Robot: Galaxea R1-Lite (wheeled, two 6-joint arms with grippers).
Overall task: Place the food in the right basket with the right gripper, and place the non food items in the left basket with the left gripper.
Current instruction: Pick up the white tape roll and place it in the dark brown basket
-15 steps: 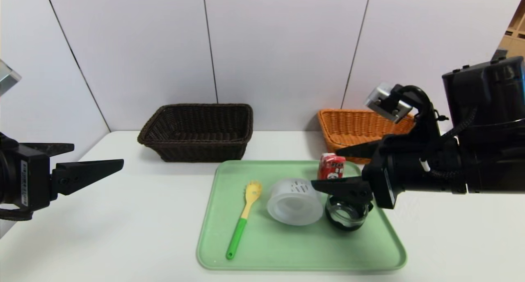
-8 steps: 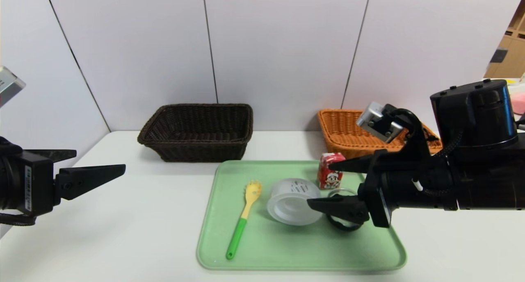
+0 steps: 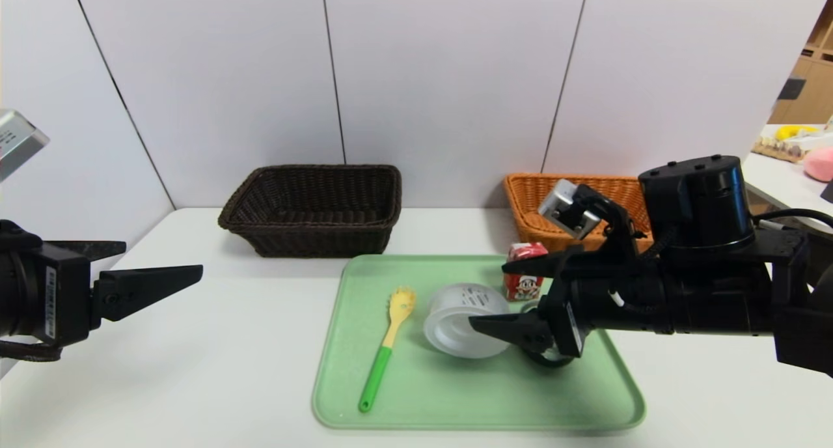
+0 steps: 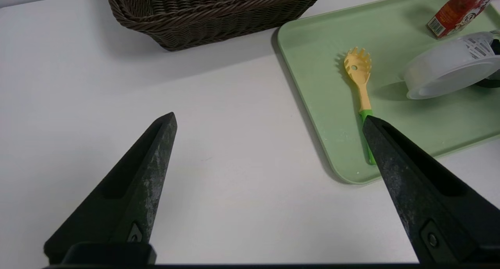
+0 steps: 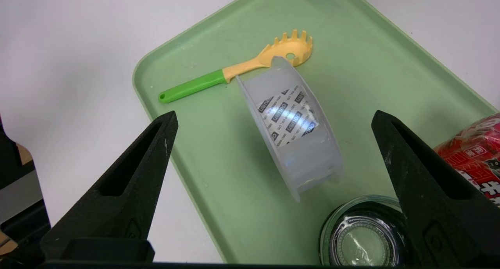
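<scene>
A green tray [image 3: 423,402] sits on a white table [image 3: 195,370] with all four items on it: a red snack packet [image 3: 524,284] at its far edge, a white plastic container [image 3: 455,318] lying on its side, a yellow-and-green spaghetti fork [image 3: 385,347] and a black-trimmed glass cup [image 5: 365,239]. The right gripper [image 3: 501,295] hangs over the tray with its jaws spread wide and empty, one finger near the snack packet, the other over the container. The left gripper [image 3: 156,266] is parked above the table's left side, also wide open, holding nothing. The dark brown basket [image 3: 312,207] and the orange basket [image 3: 540,210] stand behind the tray.
</scene>
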